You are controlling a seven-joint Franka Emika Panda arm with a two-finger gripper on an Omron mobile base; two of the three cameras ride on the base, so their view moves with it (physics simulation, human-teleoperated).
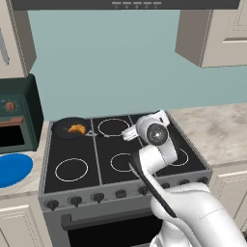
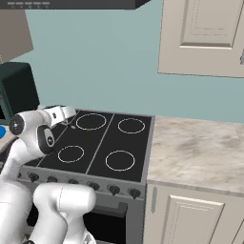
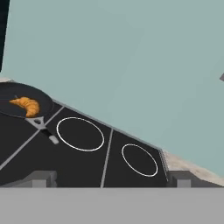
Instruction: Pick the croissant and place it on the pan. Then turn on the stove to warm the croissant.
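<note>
The stove [image 1: 96, 159] takes up most of what I can see, a black cooktop with white burner rings and a row of dark knobs [image 1: 98, 197] along its grey front. On the back left ring sits the pan [image 1: 67, 129], its short handle [image 3: 43, 128] pointing toward the middle. The croissant [image 1: 76, 129] lies inside it, so the placing looks done. It seems light, soft and flaky, best pinched gently across its thick middle. The gripper [image 3: 109, 179] hangs over the cooktop with fingers spread wide, holding nothing; the knobs look like the next target.
</note>
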